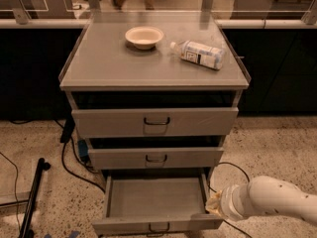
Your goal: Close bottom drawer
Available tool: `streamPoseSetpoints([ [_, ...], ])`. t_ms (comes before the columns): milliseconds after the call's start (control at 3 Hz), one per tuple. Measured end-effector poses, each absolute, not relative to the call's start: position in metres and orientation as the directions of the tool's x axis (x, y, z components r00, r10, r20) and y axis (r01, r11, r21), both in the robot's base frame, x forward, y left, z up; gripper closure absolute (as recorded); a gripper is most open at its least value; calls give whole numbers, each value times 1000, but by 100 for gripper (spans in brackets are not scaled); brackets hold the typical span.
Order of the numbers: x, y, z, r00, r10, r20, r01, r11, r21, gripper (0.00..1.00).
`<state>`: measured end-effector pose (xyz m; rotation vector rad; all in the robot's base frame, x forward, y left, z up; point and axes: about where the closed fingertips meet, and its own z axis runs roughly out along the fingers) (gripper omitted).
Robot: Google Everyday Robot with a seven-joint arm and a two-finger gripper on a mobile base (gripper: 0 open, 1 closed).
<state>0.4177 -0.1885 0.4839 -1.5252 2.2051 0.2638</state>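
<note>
The bottom drawer stands pulled well out from the foot of the cabinet, the whole grey floor of its shallow box showing. Its front panel, with the small dark handle, is the part farthest from the cabinet. The gripper sits at the cabinet's lower right, just beside the drawer's right front corner, at the end of the white arm — how its grip stands cannot be made out. Above, the middle drawer and top drawer sit much further in. Speckled floor flanks the cabinet on both sides; left of it are a black stand and cables. On the cabinet's top a bowl sits toward the back, and a bottle lies on its side near the right edge.
</note>
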Motion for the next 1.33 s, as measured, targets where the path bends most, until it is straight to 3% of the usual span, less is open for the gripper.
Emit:
streamPoseSetpoints([
  [667,433,-178,400,-309,-855,-416,-926,370,-71,100],
  [1333,439,-185,330,-301,-833,-464,-917,386,-98,100],
])
